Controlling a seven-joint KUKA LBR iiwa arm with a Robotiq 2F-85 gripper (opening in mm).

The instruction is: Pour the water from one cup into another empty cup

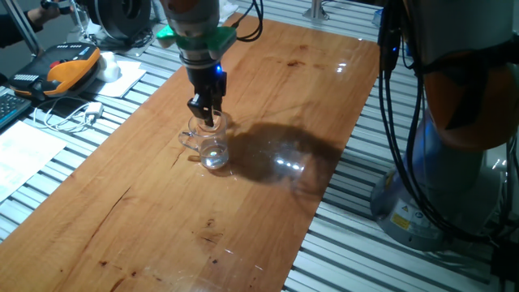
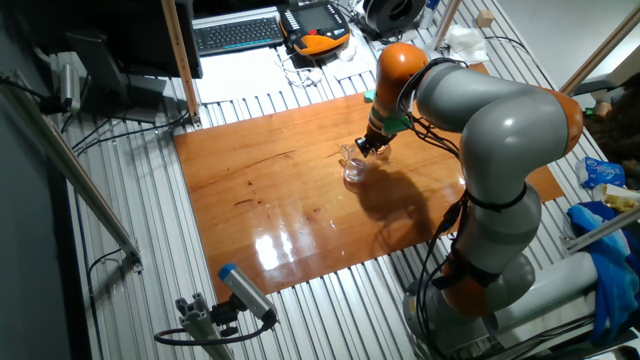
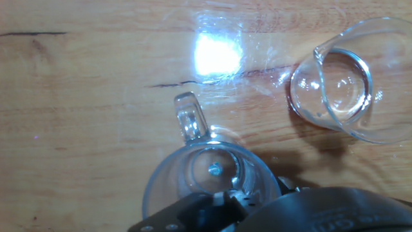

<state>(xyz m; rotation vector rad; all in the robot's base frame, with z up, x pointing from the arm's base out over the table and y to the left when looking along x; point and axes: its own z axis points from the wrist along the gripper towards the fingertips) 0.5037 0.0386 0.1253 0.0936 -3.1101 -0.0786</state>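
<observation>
The clear glass mug with its loop handle stands upright on the wooden table. In the hand view it fills the bottom centre, handle pointing up the frame. My gripper reaches down onto the mug, its dark fingers close together across the near rim and closing on it. The small handle-less glass stands apart, at the upper right of the hand view and just behind the mug in one fixed view. Only glints show in the glasses; I cannot make out the water.
An orange hand-held controller, papers and white cables lie on the slatted bench left of the table. A keyboard sits beyond the far edge. Black cables and the arm's base stand to the right.
</observation>
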